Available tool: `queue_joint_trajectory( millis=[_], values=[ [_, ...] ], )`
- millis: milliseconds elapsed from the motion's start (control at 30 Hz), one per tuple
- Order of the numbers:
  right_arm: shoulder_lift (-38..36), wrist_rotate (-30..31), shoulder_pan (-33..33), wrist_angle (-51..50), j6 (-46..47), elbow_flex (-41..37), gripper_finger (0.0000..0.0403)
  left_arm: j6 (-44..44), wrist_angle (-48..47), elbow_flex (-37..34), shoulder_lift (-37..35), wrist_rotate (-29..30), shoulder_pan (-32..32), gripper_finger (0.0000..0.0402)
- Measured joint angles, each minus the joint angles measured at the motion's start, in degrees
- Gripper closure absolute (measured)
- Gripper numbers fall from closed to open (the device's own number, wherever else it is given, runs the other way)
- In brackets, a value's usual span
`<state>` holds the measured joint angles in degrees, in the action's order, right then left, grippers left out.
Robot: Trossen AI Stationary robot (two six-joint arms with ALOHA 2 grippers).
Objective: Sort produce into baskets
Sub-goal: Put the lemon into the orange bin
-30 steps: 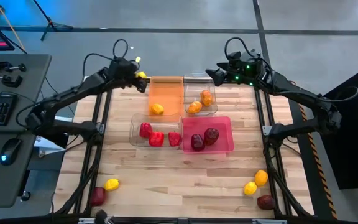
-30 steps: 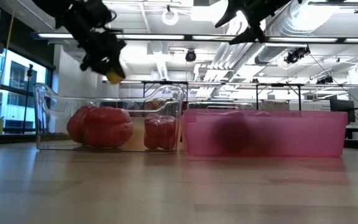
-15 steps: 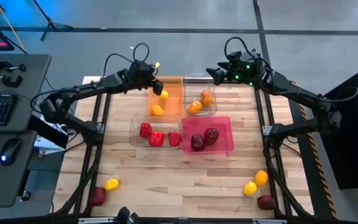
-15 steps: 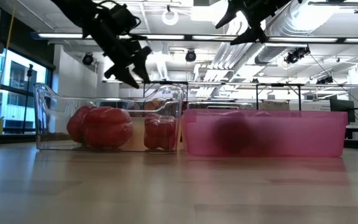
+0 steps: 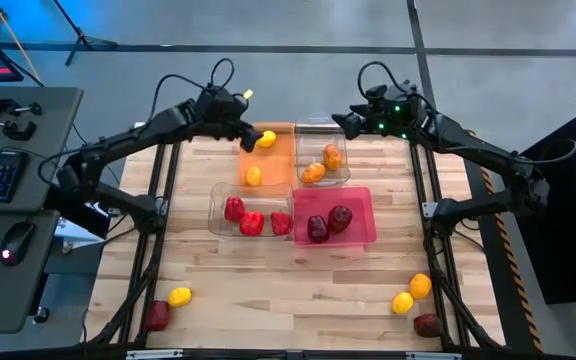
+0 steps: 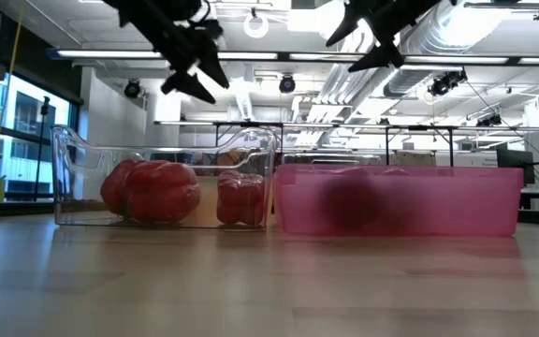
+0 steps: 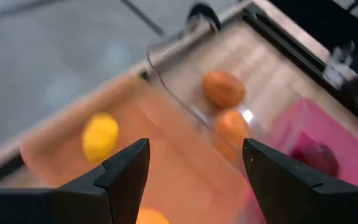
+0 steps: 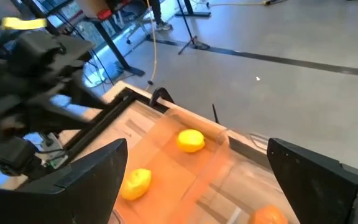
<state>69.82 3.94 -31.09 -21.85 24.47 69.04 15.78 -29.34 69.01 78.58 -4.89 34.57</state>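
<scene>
Your left hand (image 5: 240, 116) hangs above the far left corner of the orange basket (image 5: 280, 160), its two fingers (image 7: 126, 171) spread apart with nothing between them. Inside that basket lie two yellow lemons: one (image 5: 266, 138) at the far end just beside the hand, the other (image 5: 254, 175) nearer the middle of the table. Your right hand (image 5: 353, 118) waits over the far edge of the table behind the clear basket (image 5: 320, 130) that holds two oranges (image 5: 322, 164); its fingers (image 8: 309, 174) stand wide and empty. In front of the orange basket sits the second clear basket (image 5: 214, 205) with three red peppers (image 5: 252, 220) in a row, and touching its right side is the pink basket (image 5: 360, 205) with two maroon pieces (image 5: 330, 222). From table height you see the peppers (image 6: 152, 190) through the clear wall and a dark blur through the pink wall (image 6: 438, 197). Still loose on the table (image 5: 288, 290) are a yellow piece (image 5: 179, 296) and a maroon piece (image 5: 157, 316) near the front left corner, and near the front right corner an orange (image 5: 421, 286), a yellow piece (image 5: 402, 302) touching it, and a maroon piece (image 5: 427, 325) just in front of them.
</scene>
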Motion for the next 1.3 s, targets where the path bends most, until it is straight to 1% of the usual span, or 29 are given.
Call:
queue_joint_trajectory(
  millis=[100, 167, 233, 333, 433, 467, 533, 667, 700, 767, 833, 900, 933, 1000, 1067, 1133, 1233, 1300],
  values=[
    [0.0, 0.68, 0.0, -1.13, -0.35, 0.0, 0.0026, 0.64, -4.53, 0.0, -2.92, 0.51, -3.58, 0.0157],
    [0.0, 1.72, 0.0, -2.29, -0.37, 0.0, 0.0026, 1.13, -6.42, 0.0, -4.58, 2.08, -7.2, 0.0156],
    [0.0, 2.21, 0.0, -3.2, -0.45, -0.18, 0.0026, 2.45, -6.99, 0.0, -5.67, 4.46, -12.05, 0.0156],
    [0.0, 2.26, 0.0, -4.52, -0.48, -0.5, 0.0026, 3.44, -8.18, 0.0, -6.43, 6.46, -20.22, 0.0156],
    [0.2, 1.14, 0.04, -5.41, -1.54, -0.52, 0.0026, 7.4, -13.38, 0.0, -6.41, 7.9, -28.95, 0.0156],
    [0.27, 0.1, 0.04, -5.77, -2.34, -0.52, 0.0026, 9.88, -16.42, 0.0, -6.37, 8.36, -31.87, 0.0156],
    [0.31, -1.75, 0.14, -5.97, -4.05, -0.55, 0.0026, 17.85, -22.92, 0.0, -6.35, 8.9, -37.59, 0.0156],
    [0.31, -4.55, 0.78, -5.81, -8.52, -0.55, 0.0026, 39.26, -35.8, -0.02, -6.35, 9.96, -49.99, 0.0156],
    [0.31, -5.83, 0.97, -5.83, -9.5, -0.55, 0.0026, 43.2, -38.1, -0.02, -6.34, 10.0, -53.4, 0.0156],
    [0.31, -10.41, 1.47, -5.71, -11.51, -0.55, 0.0026, 47.89, -40.68, -0.02, -5.77, 9.99, -60.19, 0.0156],
    [0.33, -16.25, 2.45, -5.06, -12.51, -0.55, 0.0026, 49.6, -41.44, -0.05, -4.97, 9.73, -65.79, 0.0156],
    [0.31, -21.64, 4.1, -3.56, -11.82, -0.55, 0.0026, 49.65, -41.41, -0.07, -4.26, 9.68, -69.87, 0.0156],
    [0.31, -23.6, 5.19, -2.89, -10.79, -0.55, 0.0026, 49.65, -41.46, -0.12, -3.83, 9.49, -71.47, 0.0156],
    [0.31, -25.23, 7.95, -1.87, -7.65, -0.55, 0.0026, 49.95, -40.62, -1.83, -3.34, 7.83, -73.75, 0.0156],
    [0.31, -24.93, 11.33, -1.03, -4.1, -0.55, 0.0026, 50.53, -39.33, -5.14, -3.34, 6.35, -75.2, 0.0156],
    [0.31, -22.9, 15.36, -0.34, -0.49, -0.55, 0.0026, 51.11, -36.27, -9.0, -3.42, 5.07, -76.58, 0.0156],
    [0.31, -18.03, 22.11, 0.07, 4.43, -0.55, 0.0026, 52.57, -31.39, -14.17, -3.45, 2.48, -78.5, 0.0156],
    [0.31, -14.97, 26.02, 0.07, 7.33, -0.55, 0.0026, 55.68, -28.58, -16.04, -3.42, 0.53, -79.29, 0.0156]
  ],
)
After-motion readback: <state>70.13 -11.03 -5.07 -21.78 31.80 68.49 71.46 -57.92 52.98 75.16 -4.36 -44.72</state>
